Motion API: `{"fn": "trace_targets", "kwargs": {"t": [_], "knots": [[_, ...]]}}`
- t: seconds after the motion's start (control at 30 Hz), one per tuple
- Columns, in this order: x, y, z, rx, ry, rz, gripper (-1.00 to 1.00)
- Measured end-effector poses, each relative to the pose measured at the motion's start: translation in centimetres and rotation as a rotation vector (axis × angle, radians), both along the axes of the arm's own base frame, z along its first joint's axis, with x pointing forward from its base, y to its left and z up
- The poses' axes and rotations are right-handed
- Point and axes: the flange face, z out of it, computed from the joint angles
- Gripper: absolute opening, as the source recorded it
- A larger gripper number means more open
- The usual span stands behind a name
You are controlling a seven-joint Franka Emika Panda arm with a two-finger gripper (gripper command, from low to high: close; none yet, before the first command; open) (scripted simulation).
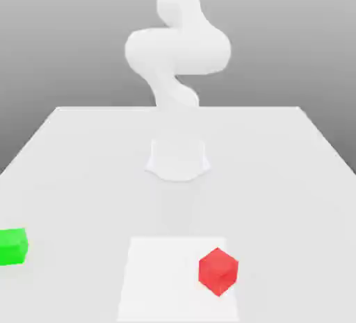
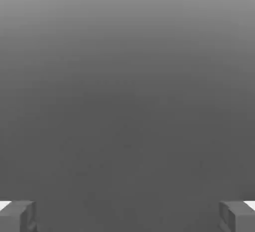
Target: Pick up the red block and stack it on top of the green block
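1. A white robot arm [image 1: 177, 58] rises from its base at the middle of a pale counter [image 1: 278, 169], folded back on itself high above the surface.
2. The red block [image 1: 218, 271] sits on the counter near the front edge, a little toward the exterior view's right, turned so one corner faces the camera. It rests on a lighter square patch [image 1: 160, 280] of the counter.
3. The green block [image 1: 13, 246] sits at the far edge of the exterior view's left, well apart from the red block, partly cut off by the frame. Nothing rests on it, so the stacking has not begun.
4. In the hand view, the hand [image 2: 127, 217] shows as two grey fingertips [image 2: 17, 216] at opposite corners, spread wide with only blank grey between them (it holds nothing).
5. The wide spread suits an approach, leaving room to straddle the red block, which is likely the first step; its skewed angle may call for a wrist turn.
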Motion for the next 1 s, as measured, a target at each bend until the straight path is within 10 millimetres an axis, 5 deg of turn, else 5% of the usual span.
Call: {"fn": "trace_targets", "kwargs": {"t": [0.17, 0.37, 0.53, 0.7, 0.9, 0.93, 1.0], "knots": [[5.3, 1.7, -10.3, -0.09, 0.166, 0.132, 0.0], [8.1, 3.6, -23.1, -0.172, 0.355, 0.304, 0.0], [7.5, 5.1, -33.7, -0.221, 0.509, 0.461, 0.0], [4.5, 6.5, -43.6, -0.252, 0.657, 0.634, 0.0], [3.8, 6.5, -51.0, -0.253, 0.687, 0.663, 0.0], [3.7, 6.5, -51.7, -0.253, 0.687, 0.663, -1.0], [3.7, 6.5, -51.7, -0.253, 0.687, 0.663, -1.0]]}}
